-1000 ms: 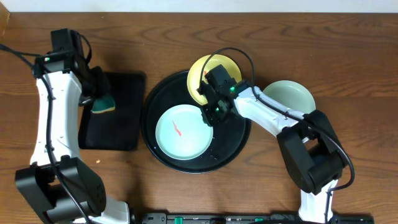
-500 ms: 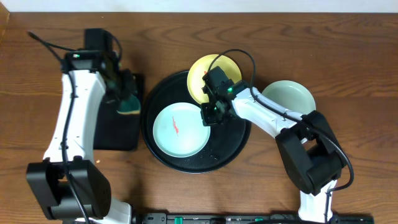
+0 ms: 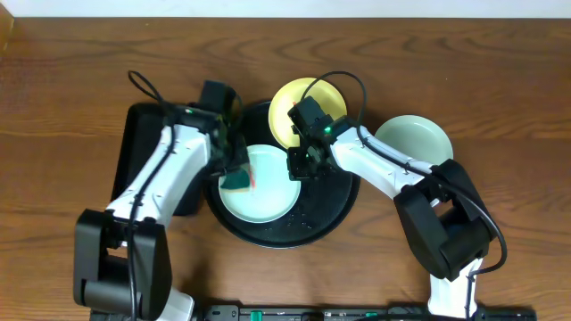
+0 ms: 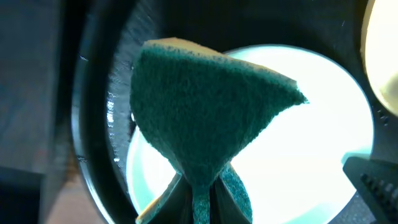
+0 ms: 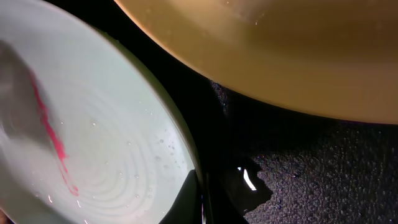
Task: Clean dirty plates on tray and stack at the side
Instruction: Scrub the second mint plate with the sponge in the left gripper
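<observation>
left arm: reaches in from the table's left side, forearm angled across the rectangular tray (image 3: 141,134), wrist over the left half of the round tray (image 3: 323,214)
left gripper (image 3: 235,169): clenched on the green sponge (image 4: 205,118), which fans out wide past the fingertips
sponge vs plate: over the left part of the mint plate (image 3: 269,194); contact cannot be told
right arm: comes from the right, elbow bent, wrist low above the round tray's middle
right gripper (image 3: 301,166): fingers closed, pinching the mint plate's right rim
mint plate: lies in the round tray, red smear (image 5: 50,130) near centre
yellow plate (image 3: 303,100): at the round tray's far rim, just beyond the right gripper
second mint plate (image 3: 412,138): on the wood table (image 3: 500,89), right of the round tray
</observation>
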Controlling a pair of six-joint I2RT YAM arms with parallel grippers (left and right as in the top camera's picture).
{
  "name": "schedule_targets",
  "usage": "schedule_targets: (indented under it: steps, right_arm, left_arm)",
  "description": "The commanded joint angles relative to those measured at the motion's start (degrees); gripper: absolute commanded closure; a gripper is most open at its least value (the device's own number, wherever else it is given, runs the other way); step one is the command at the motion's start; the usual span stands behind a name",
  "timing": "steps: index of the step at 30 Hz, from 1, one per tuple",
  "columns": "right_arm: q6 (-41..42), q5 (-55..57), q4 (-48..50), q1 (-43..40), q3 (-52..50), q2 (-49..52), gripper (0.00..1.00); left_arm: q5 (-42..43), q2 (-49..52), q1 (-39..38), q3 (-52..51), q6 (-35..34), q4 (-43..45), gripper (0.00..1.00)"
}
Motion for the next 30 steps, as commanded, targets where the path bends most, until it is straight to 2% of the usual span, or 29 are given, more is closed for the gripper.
schedule_targets:
  steps: [1,5,10,22,30]
  right_arm:
    - [1.2,2.6,-0.3,0.3,0.2,1.2,0.99]
    - [1.2,3.0,-0.3,0.4,0.2,1.2,0.99]
    - [1.2,3.0,-0.3,0.5,0.2,1.2,0.99]
    - [1.2,3.0,-0.2,0.5,0.2,1.2,0.99]
    - [1.2,3.0,-0.1,0.5,0.2,1.2,0.99]
  left_arm:
    - [-0.5,-0.3,-1.2,-3.0,-3.3,2.7,0.93]
    - [-0.5,-0.3,-2.1,-7.3,-3.3,7.1,0.93]
    - [-0.3,-0.2,-2.8,-9.4,-3.3,7.7,0.93]
    - [-0.3,2.7,-10.4,-10.8,-1.3,14.4,0.93]
    - [-1.2,2.7,-8.4,-10.8,-1.2,16.7,0.93]
